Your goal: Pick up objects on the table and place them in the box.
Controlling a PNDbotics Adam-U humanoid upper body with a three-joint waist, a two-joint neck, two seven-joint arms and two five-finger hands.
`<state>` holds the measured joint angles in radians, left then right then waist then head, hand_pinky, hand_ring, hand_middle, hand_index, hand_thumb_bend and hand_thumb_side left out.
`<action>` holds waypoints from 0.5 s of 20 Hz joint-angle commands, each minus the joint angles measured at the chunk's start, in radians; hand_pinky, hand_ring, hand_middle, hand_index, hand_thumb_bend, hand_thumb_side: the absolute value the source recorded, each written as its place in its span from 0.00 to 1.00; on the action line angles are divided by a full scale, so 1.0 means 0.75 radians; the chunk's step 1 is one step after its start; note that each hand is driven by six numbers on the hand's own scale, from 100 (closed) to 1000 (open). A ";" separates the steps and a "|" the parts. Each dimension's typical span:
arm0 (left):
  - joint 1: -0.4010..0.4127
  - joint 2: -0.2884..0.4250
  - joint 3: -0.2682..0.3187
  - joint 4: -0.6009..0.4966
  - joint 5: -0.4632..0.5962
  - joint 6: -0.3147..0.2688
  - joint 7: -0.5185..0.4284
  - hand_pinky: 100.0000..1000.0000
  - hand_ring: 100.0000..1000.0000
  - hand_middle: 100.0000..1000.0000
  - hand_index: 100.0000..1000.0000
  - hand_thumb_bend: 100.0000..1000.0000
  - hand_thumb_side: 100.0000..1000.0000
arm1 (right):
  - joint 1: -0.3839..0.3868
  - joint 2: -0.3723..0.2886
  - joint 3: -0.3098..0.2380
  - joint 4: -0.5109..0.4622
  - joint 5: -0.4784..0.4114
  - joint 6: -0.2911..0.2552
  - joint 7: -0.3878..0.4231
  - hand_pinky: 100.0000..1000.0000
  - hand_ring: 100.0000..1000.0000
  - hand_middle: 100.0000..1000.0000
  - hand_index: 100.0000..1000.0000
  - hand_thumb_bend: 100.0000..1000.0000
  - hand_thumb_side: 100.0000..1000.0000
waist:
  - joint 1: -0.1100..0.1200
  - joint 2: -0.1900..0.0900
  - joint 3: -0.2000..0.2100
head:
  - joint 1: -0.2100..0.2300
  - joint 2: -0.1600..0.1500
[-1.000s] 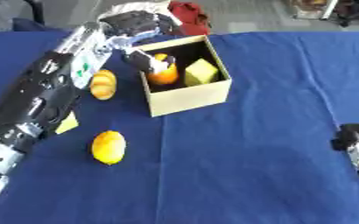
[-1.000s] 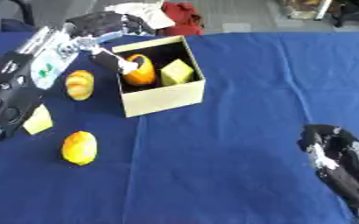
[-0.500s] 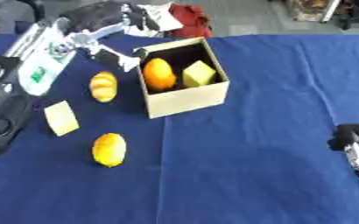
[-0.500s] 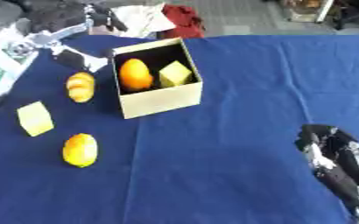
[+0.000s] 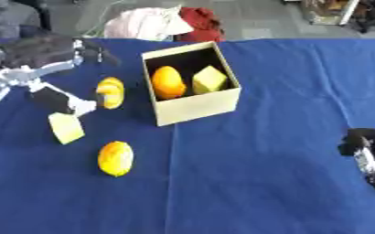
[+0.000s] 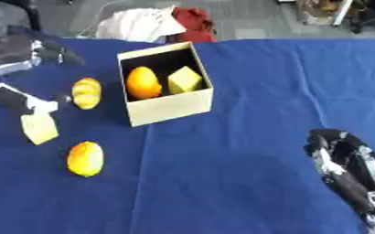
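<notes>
So far: we count two items inside the box, three outside it on the cloth.
Box: we see the open cardboard box [image 5: 192, 106] at upper centre of the frame on the blue tablecloth [image 5: 270, 183].
In box: an orange fruit [image 5: 168, 82] to the left, a yellow block [image 5: 210, 79] beside it to the right.
Left to do: a striped yellow-orange piece [image 5: 110, 92] just left of the box; a pale yellow block [image 5: 66, 128] further left and lower; a yellow-orange fruit [image 5: 115, 158] at lower left, well apart from the box.
Left hand: the left hand [image 5: 53, 50] sits at upper left, above the loose items; its fingers look spread and uncurled, and we see nothing held. One dark finger [image 5: 56, 100] reaches down close to the pale yellow block; we cannot tell if it touches.
Right hand: the right hand [image 6: 347, 169] lies idle at lower right, relaxed, nothing in it.
Progress: we judge the task under halfway.
</notes>
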<state>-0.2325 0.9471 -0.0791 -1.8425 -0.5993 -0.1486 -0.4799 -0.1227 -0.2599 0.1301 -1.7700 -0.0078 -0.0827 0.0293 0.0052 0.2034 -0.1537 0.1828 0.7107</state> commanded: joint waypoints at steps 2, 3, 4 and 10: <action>0.063 -0.007 0.052 0.043 -0.045 0.081 0.019 0.81 0.75 0.78 0.91 0.08 0.51 | -0.007 -0.024 -0.010 -0.022 0.007 0.001 -0.005 0.60 0.58 0.54 0.66 0.00 0.37 | 0.018 -0.018 0.006 | -0.007 -0.015; 0.074 -0.016 0.057 0.067 -0.060 0.100 0.026 0.82 0.75 0.78 0.92 0.09 0.51 | -0.008 -0.024 -0.010 -0.021 0.008 0.001 -0.005 0.60 0.58 0.54 0.66 0.00 0.36 | 0.016 -0.018 0.007 | -0.008 -0.014; 0.080 -0.023 0.059 0.088 -0.078 0.113 0.036 0.82 0.75 0.78 0.92 0.10 0.51 | -0.008 -0.025 -0.010 -0.021 0.008 0.001 -0.005 0.60 0.58 0.54 0.66 0.00 0.36 | 0.015 -0.018 0.008 | -0.009 -0.014; 0.069 -0.053 0.063 0.235 -0.159 0.168 0.086 0.81 0.76 0.79 0.93 0.16 0.53 | -0.006 -0.024 -0.010 -0.017 0.007 0.003 -0.006 0.60 0.58 0.54 0.66 0.00 0.37 | 0.009 -0.020 0.008 | -0.011 -0.011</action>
<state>-0.1682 0.8869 -0.0503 -1.6776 -0.7067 -0.0311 -0.4223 -0.1225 -0.2599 0.1298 -1.7699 -0.0060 -0.0819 0.0284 0.0052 0.2032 -0.1486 0.1770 0.7107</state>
